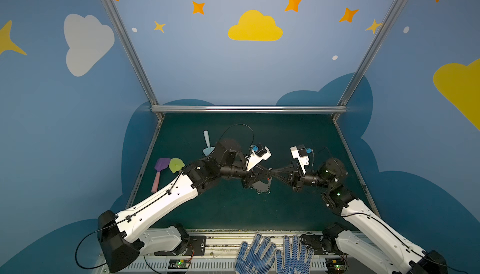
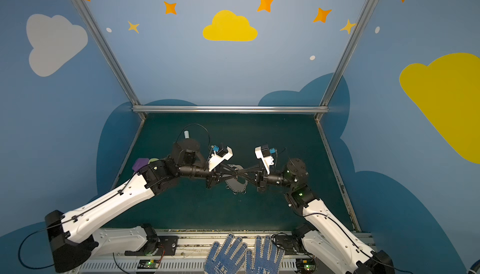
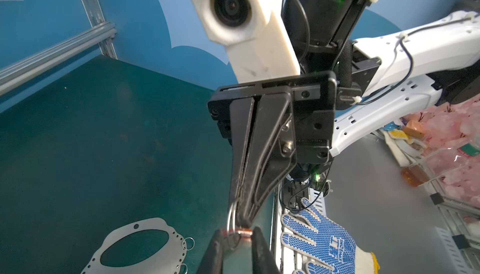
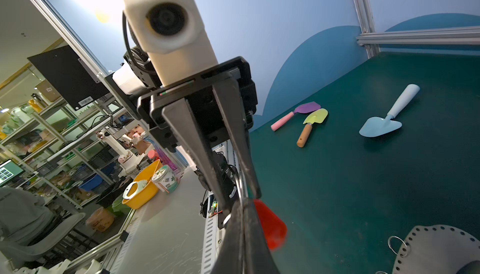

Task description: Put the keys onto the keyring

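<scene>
Where the two arms meet tip to tip above mid-table, the right tool (image 3: 242, 218) is pressed together on a wire ring (image 3: 230, 218). The left tool (image 3: 238, 236) stands spread with the key (image 4: 271, 223) between its fingers (image 3: 259, 249); whether the key hangs on the ring I cannot tell. Just beneath them the keyring (image 1: 261, 188) lies flat on the table (image 1: 233, 210). Bare table runs from it to the front edge and to the right frame rail (image 1: 352, 161). Well apart, toward the back left, lie a blue shovel (image 4: 380, 126), a purple shovel (image 4: 306, 107) and a green shovel (image 4: 315, 116). Gloves (image 1: 275, 254) rest beyond the front edge.
</scene>
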